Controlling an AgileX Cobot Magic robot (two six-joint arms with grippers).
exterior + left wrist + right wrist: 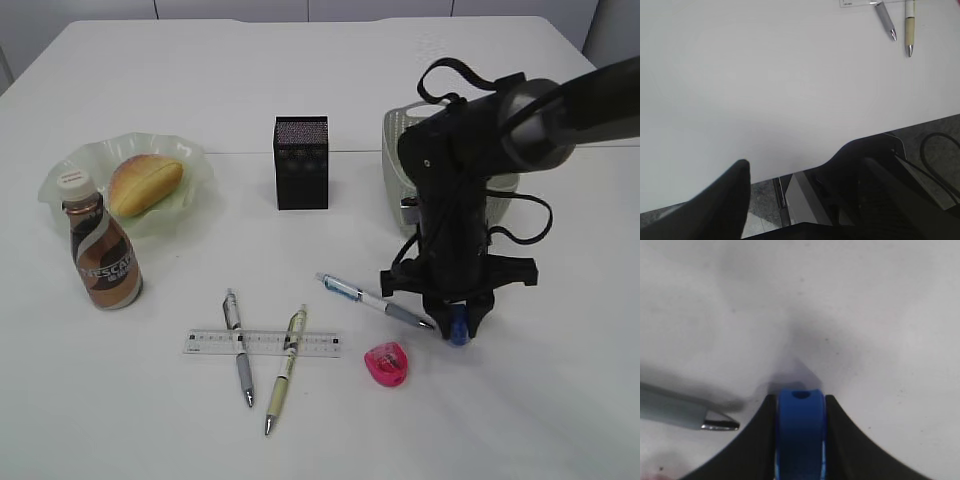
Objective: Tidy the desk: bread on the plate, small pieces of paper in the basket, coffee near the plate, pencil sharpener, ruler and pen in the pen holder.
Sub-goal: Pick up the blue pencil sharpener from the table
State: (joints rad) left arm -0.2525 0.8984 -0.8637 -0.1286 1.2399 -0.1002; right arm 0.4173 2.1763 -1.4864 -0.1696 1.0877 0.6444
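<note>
The right end effector is clamped on a small blue pencil sharpener, held at or just off the desk beside a blue pen's tip. The sharpener looks light, hard and smooth, so flat sides are the place to pinch; a loose hold could let it twist. The right wrist view shows the jaws flush against both faces, also seen in the exterior view. Only the exterior view shows the pen holder. The left end effector stands open, idle at the desk's edge, apparently empty
</note>
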